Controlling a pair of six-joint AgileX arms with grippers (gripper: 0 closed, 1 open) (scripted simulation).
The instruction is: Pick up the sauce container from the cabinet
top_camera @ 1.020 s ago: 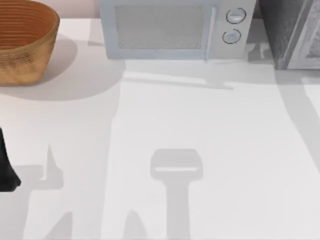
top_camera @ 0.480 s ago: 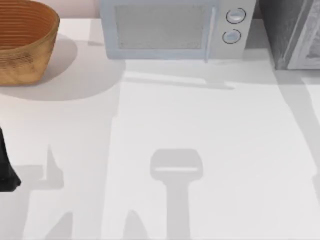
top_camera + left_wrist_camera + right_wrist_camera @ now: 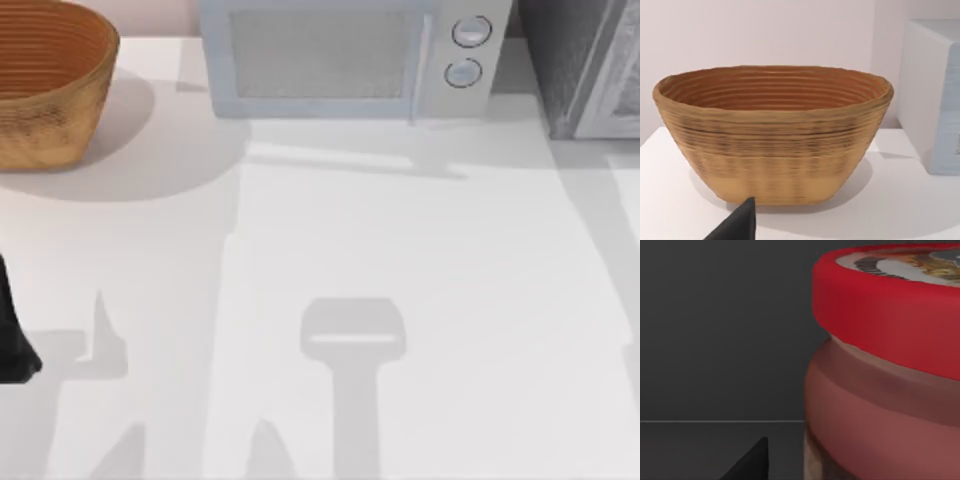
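The sauce container (image 3: 880,385) looms very close in the right wrist view. It is a round jar with a red lid, a mostly pale label on top and a reddish body, and it appears tilted. It stands against the dark inside of the cabinet (image 3: 715,330). A dark part of my right gripper (image 3: 751,462) shows beside the jar, and I cannot tell whether it touches it. The cabinet (image 3: 585,70) is the grey box at the table's far right corner in the top view. My left arm (image 3: 12,345) rests parked at the left edge.
A woven brown basket (image 3: 45,85) sits at the far left, large in the left wrist view (image 3: 772,135). A pale microwave (image 3: 345,60) stands at the back centre. The white table (image 3: 400,250) carries shadows of the arms.
Shadows at the table's right side have shifted; the one beside the microwave's right end is gone. The left arm has not moved.
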